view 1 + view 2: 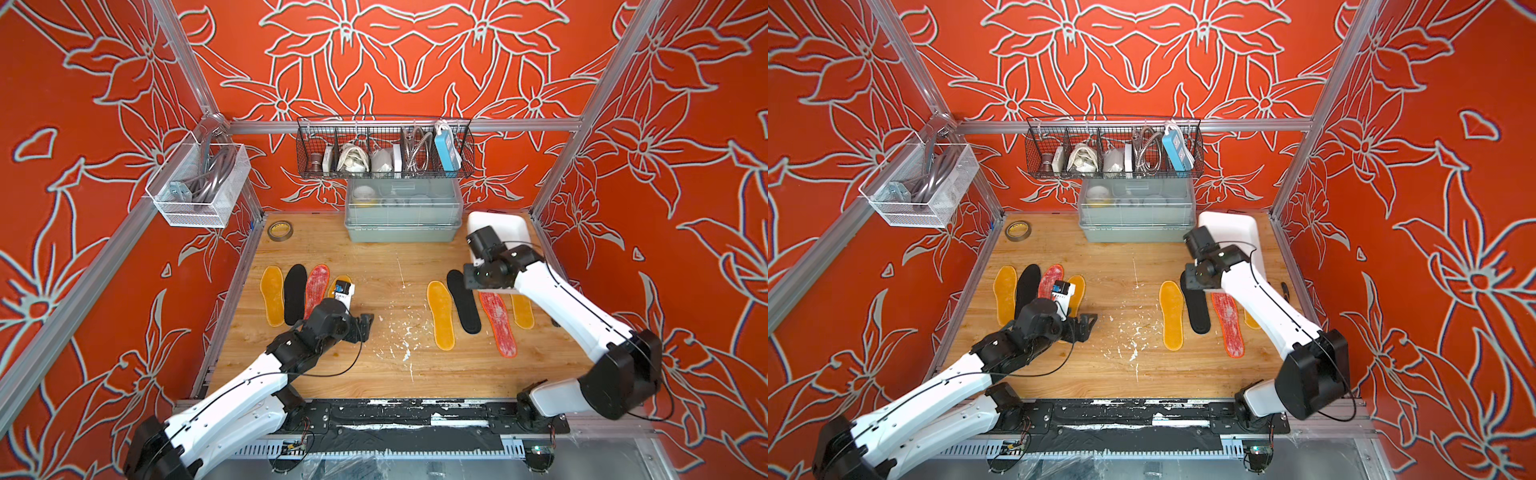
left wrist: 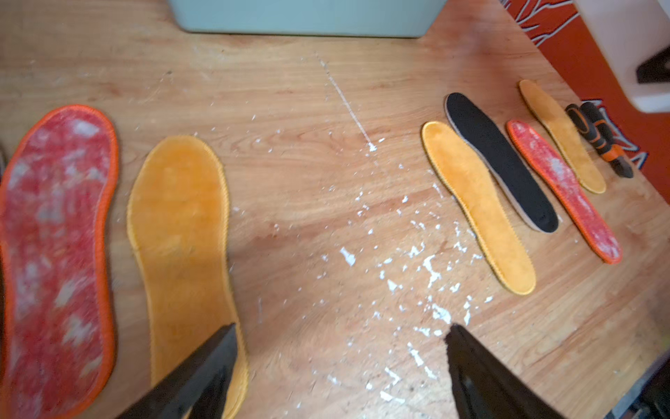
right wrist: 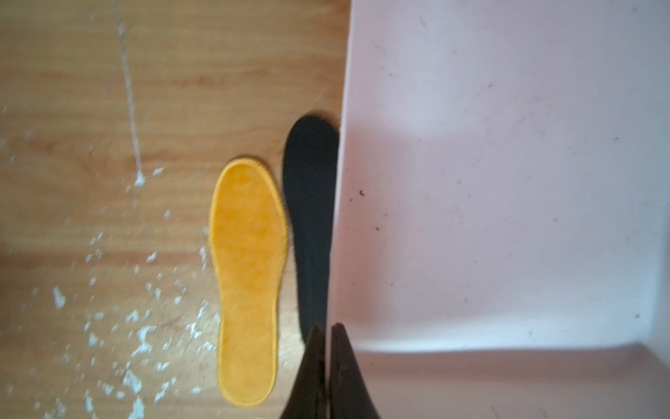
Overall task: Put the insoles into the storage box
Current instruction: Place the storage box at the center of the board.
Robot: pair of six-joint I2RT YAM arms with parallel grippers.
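Counter (image 1: 386, 374): wood-grain board, scuffed, with white flakes scattered mid-frame.
Insoles (image 1: 440, 316): eight flat foot-shaped pads, all lying on the counter in two rows of four.
Left row (image 1: 295, 299): centre-left in both top views. Left to right: fuzzy amber, matte black, red-white mottle with a stitched orange rim, amber. The last is partly hidden under the left wrist.
Right row (image 1: 463, 303): centre-right, same order. The right arm covers parts of the black, mottled and last amber pads.
Box (image 1: 503, 226): smooth white plastic tray with rounded corners, upper right in both top views. In the right wrist view its edge overlaps the toe of the black insole (image 3: 311, 217).
Left hand (image 2: 340, 328): released, dark tapered fingers spread wide. One is over the narrow end of an amber insole (image 2: 181, 235), the other over flaked counter.
Right hand (image 3: 328, 330): clenched on the box's thin rim, which runs in between the fingertips.
Pliers (image 2: 598, 141): black-and-orange rubbery grips, just beside the right row's outer amber pad.
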